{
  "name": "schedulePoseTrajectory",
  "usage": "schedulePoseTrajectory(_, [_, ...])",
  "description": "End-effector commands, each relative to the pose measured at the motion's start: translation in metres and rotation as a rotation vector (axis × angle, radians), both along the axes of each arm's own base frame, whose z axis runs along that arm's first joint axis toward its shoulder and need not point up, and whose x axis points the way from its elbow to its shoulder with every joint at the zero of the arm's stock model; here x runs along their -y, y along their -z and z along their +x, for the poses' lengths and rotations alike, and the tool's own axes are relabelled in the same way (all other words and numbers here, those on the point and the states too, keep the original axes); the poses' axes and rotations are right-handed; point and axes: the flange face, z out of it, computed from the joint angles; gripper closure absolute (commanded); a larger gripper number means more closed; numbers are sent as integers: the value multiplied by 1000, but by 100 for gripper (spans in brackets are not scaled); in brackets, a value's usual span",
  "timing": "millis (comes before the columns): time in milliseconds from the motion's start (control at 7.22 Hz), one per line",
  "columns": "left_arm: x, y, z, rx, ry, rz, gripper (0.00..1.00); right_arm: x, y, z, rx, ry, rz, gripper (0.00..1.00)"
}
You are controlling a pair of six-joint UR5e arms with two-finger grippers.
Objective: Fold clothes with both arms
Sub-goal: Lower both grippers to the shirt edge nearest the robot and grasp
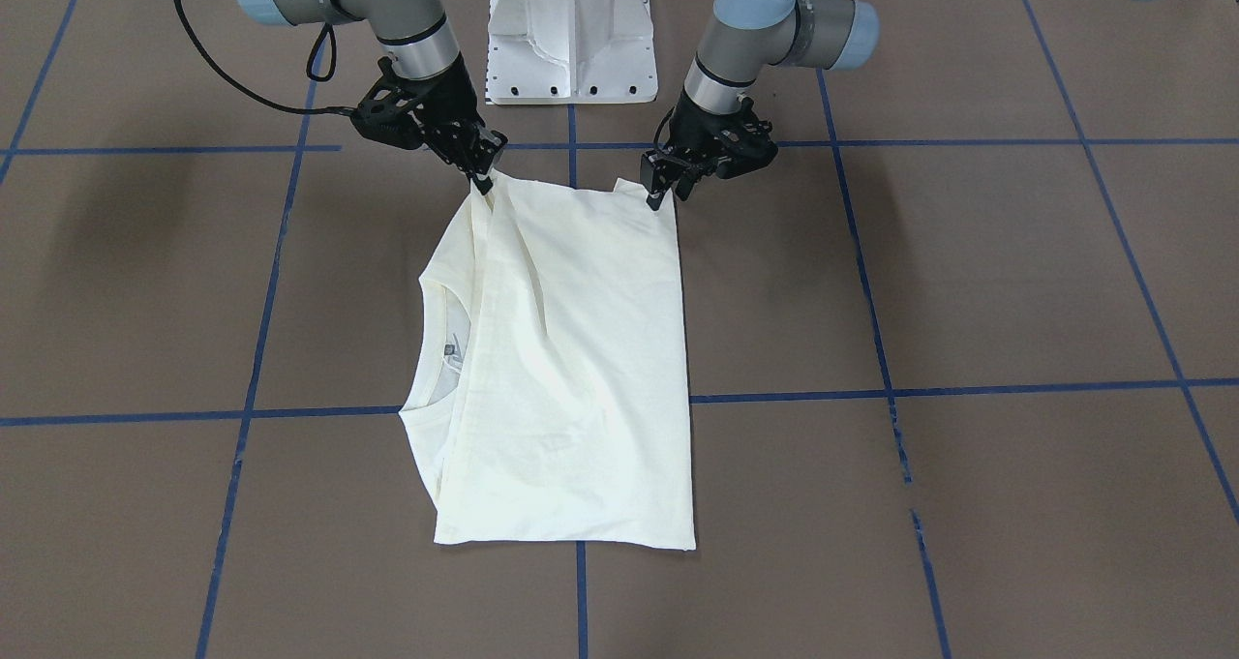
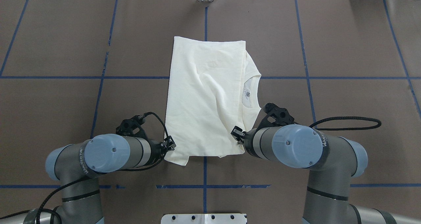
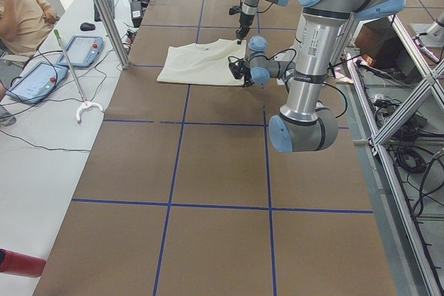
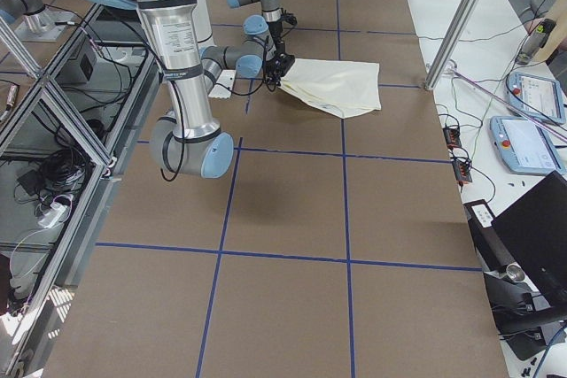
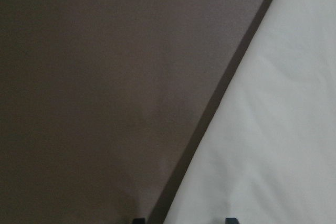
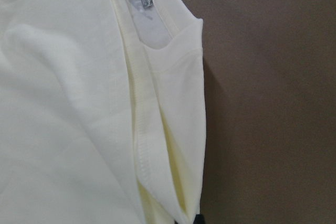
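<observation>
shirt (image 1: 581, 369) is already folded narrow. one near corner is pinched tight by the right gripper (image 1: 481, 183). the other is straddled by the slightly parted left gripper (image 1: 666, 194). a final fold seems left.

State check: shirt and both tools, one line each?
T-shirt: lying on the table, folded over lengthwise, plain side up, collar partly uncovered on one side.
Left tool: at one robot-side corner of the shirt; its tips show apart in the wrist view, so it looks open.
Right tool: on the other robot-side corner, creases running to it; looks shut on the cloth.
</observation>
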Motion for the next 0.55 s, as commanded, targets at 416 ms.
schedulePoseTrajectory(416, [-16, 20, -7, -16, -25, -28, 100, -1, 6, 6, 14, -3, 4, 100])
